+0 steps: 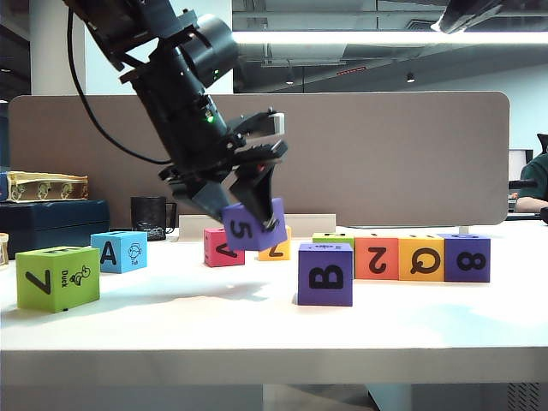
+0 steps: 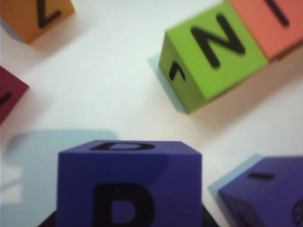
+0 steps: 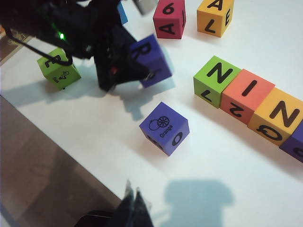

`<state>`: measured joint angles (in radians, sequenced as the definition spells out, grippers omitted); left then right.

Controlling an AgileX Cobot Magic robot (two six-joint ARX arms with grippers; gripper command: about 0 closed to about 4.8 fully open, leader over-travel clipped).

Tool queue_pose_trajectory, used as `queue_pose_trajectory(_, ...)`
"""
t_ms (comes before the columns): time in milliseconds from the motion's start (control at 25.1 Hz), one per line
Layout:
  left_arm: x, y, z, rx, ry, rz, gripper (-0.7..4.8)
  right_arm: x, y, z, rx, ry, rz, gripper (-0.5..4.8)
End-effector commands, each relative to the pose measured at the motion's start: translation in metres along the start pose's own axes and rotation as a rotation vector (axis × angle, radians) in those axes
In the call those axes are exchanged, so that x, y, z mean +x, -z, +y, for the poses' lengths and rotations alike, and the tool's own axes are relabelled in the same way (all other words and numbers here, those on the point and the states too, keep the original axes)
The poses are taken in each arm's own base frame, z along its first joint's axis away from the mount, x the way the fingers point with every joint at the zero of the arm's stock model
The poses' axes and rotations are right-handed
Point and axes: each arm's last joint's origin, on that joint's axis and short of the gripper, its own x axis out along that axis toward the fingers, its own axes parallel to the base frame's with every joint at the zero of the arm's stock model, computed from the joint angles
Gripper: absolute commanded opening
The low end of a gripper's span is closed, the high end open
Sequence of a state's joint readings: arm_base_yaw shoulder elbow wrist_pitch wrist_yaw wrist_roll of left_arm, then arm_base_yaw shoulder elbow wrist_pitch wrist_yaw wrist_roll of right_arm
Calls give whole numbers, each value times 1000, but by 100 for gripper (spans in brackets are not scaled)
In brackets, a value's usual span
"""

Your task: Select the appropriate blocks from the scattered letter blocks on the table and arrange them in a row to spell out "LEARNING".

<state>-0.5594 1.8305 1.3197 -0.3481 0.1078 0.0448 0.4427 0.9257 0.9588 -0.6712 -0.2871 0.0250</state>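
Purple block (image 1: 254, 224), marked 5, pinched in left gripper (image 1: 248, 205); right gripper (image 3: 134, 208) closed.

Bare table (image 1: 171, 317) in front; purple B cube (image 1: 325, 274) blocks the row (image 1: 419, 257).

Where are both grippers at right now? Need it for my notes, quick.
Left gripper: closed on a purple block, lifted above the table.
Right gripper: shut, empty, near the table's front edge.

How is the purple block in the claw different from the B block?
The held block hangs tilted above the table in the left gripper; the B block sits flat on it. The held block shows a 5; the B block a B. Both purple cubes. The right gripper hovers apart.
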Motion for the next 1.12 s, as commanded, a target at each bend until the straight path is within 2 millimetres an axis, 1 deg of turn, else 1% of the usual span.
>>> queue_pose_trajectory(40, 4, -12, 0, -76, 1, -32, 267, -1, -2, 0, -8, -1, -13, -2)
queue_pose_trajectory(160, 12, -20, 1, -135, 1, -8, 267, 0, -2, 0, -7, -1, -9, -2)
queue_pose_trajectory(200, 17, -26, 2, -169, -6, 14, 267, 0, -2, 0, -6, -1, -8, -2)
queue_pose_trajectory(439, 30, -38, 6, -249, -43, 27, 267, 1, -2, 0, -6, -1, -7, -2)
queue_pose_trajectory(719, 40, -35, 7, -343, -68, 34, 266, 1, -2, 0, -6, -1, -7, -2)
queue_pose_trajectory(758, 44, -34, 7, -350, -66, 35, 266, 1, -2, 0, -6, -1, -7, -2)
queue_pose_trajectory(878, 52, -32, 6, -351, -71, 36, 267, 1, -2, 0, -6, -1, -7, -2)
queue_pose_trajectory(1038, 55, -30, 5, -357, -67, 42, 269, 2, -2, 0, -5, -2, -4, -2)
queue_pose_trajectory(1118, 56, -30, 2, -351, -63, 39, 278, 2, -2, 0, -4, -2, -1, -2)
